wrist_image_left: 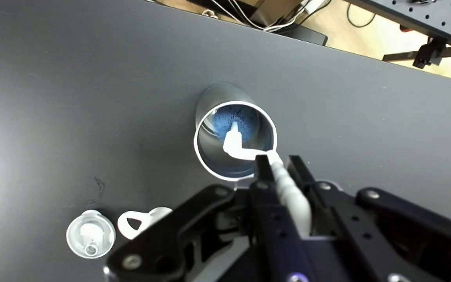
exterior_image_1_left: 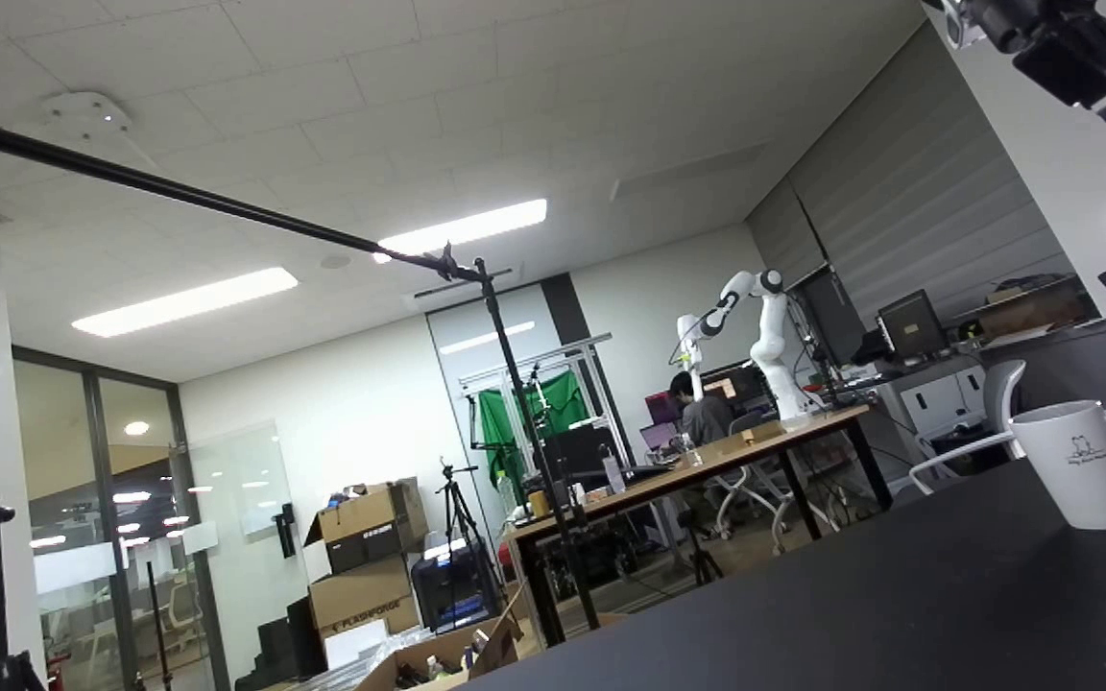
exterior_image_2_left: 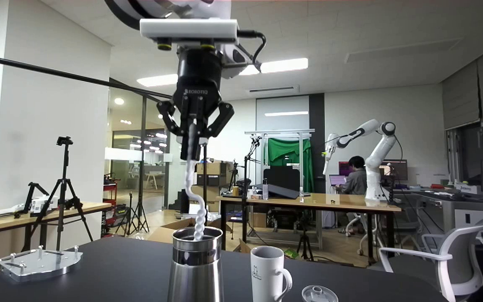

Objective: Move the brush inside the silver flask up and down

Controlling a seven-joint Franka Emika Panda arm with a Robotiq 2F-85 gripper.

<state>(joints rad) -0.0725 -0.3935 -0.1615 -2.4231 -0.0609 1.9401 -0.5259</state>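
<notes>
- my gripper (wrist_image_left: 279, 161) is clamped on the brush (exterior_image_2_left: 201, 214), its two fingers (wrist_image_left: 264, 169) holding the white handle (exterior_image_2_left: 189, 181) from both sides.
- it points down above the flask (exterior_image_2_left: 196, 280), apart from the rim.
- an end of the handle sticks up past my fingers; below them it drops, bends sideways and runs down into the flask's mouth.
- the brush's blue bristles (wrist_image_left: 231, 117) sit inside the flask, over to one side in the wrist view; i cannot tell whether they touch the bottom.
- the silver flask stands upright on the dark table (wrist_image_left: 92, 98), open at the top.
- near it but apart stands the mug (exterior_image_2_left: 261, 277), white and upright, a small drawing on its side.
- a clear disc (wrist_image_left: 91, 235) with a short tube lies on the table near the mug.
- in an exterior view a metal plate (exterior_image_2_left: 42, 266) with short pegs lies well apart from the flask.
- behind, in both exterior views, a white arm (exterior_image_2_left: 379, 159) rises from a desk (exterior_image_2_left: 350, 204), with a person (exterior_image_2_left: 354, 180) near it.
</notes>
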